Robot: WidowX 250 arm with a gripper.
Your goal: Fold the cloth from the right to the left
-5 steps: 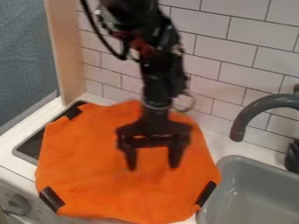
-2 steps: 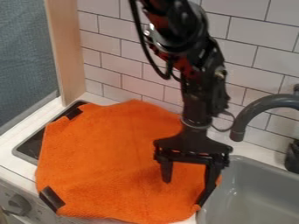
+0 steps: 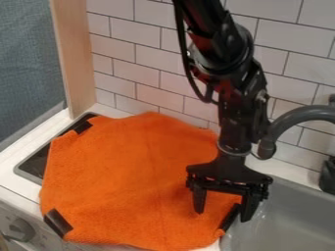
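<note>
My gripper [image 3: 222, 215] hangs open at the right edge of the orange cloth [image 3: 118, 171]. Its left finger is over the cloth and its right finger is just past the edge, on the sink side, beside the dark patch on the cloth's lower right. Nothing is between the fingers. The cloth lies spread out flat over the stove top, with dark patches at its upper left, lower left and lower right. Part of its right edge is hidden behind the gripper.
The grey sink [image 3: 294, 215] lies right of the cloth, and the faucet [image 3: 298, 117] arches close to the arm's right side. A tiled wall [image 3: 144, 73] stands behind. A wooden panel [image 3: 73, 59] rises at the back left, and a stove knob [image 3: 21, 230] is at the lower left.
The open gripper has moved right and downward, from over the middle of the cloth to its right edge. The cloth has not visibly moved.
</note>
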